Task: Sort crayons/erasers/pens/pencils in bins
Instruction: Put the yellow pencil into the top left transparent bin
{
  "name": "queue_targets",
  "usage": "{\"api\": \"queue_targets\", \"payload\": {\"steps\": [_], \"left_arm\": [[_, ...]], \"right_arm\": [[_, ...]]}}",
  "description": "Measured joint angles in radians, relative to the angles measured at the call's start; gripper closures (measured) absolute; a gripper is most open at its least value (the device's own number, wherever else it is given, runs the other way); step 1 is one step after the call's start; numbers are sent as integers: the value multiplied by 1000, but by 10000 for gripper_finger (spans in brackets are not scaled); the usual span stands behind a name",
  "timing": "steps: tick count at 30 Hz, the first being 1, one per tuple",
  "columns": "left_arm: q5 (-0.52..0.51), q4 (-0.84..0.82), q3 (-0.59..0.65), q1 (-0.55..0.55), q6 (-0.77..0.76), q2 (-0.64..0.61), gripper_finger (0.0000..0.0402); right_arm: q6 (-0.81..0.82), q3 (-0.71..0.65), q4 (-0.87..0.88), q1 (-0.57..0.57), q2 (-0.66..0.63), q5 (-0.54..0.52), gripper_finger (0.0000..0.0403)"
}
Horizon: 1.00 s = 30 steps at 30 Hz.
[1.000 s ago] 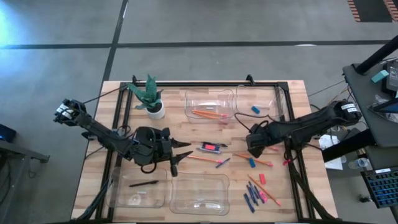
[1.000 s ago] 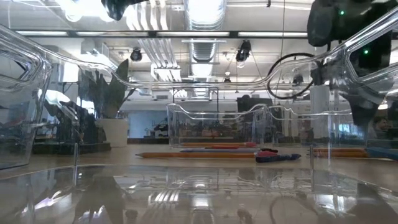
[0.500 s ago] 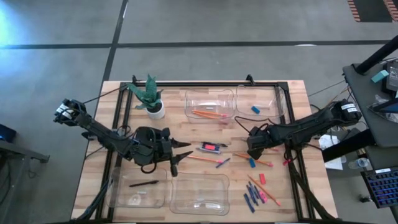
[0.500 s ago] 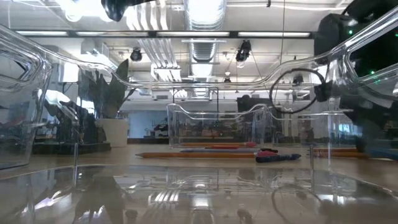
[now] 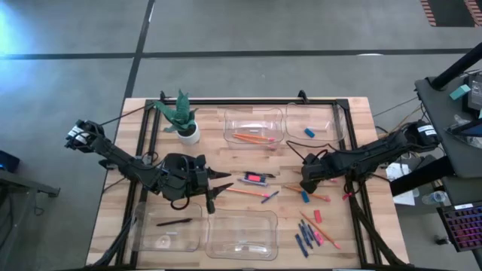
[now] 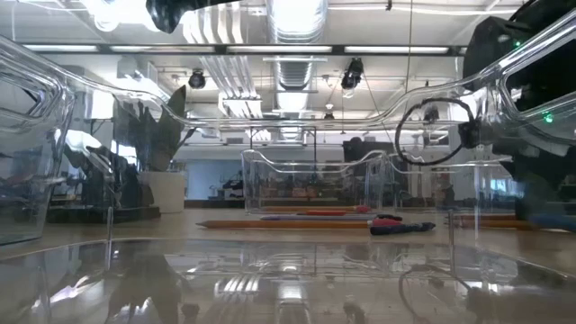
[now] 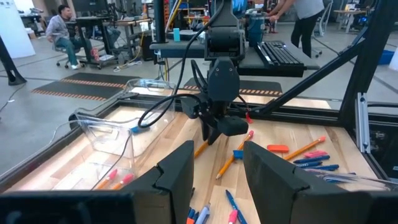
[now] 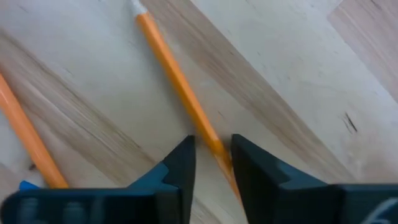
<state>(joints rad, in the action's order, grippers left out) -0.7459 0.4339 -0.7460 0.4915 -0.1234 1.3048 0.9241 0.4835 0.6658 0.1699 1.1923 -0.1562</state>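
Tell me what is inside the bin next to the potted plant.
That bin holds a couple of orange pencils lying near its front wall. Nothing else shows through the clear plastic from above; the low view is too cluttered with reflections to confirm more.

My right gripper (image 5: 307, 182) sat low over the loose pencils (image 5: 305, 193) mid-table; my left gripper (image 5: 220, 188) waited, fingers apart.

Pale grained wood table (image 5: 248, 207), glossy clear plastic bins (image 5: 253, 126), matt black hand (image 8: 211, 163)
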Motion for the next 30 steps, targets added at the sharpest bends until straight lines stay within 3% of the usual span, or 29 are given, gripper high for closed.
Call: {"api": "queue_targets", "payload": {"steps": [6, 14, 22, 30], "left_arm": [[0, 0, 0, 0, 0, 0, 277], [0, 0, 0, 0, 0, 0, 277], [0, 3, 0, -1, 51, 0, 277], [2, 31, 0, -32, 63, 16, 277]], "right_arm": [[-1, 0, -5, 0, 1, -20, 371], [-30, 9, -1, 0, -9, -27, 383], [-155, 148, 6, 0, -46, -67, 384], [-372, 331, -27, -1, -52, -217, 385]]}}
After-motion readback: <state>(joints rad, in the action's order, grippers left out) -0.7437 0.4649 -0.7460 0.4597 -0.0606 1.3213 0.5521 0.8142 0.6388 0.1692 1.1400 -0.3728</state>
